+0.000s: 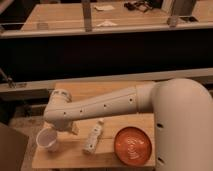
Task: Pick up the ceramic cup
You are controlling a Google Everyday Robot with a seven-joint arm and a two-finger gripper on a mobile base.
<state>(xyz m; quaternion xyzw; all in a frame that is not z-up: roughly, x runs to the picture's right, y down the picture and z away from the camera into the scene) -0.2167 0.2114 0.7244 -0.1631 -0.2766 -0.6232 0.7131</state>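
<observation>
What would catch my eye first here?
The big white arm reaching from the right across the wooden table stands out first. Its gripper hangs open just right of a small white cup at the table's left end. A bright orange plate sits front right, a white bottle between.
</observation>
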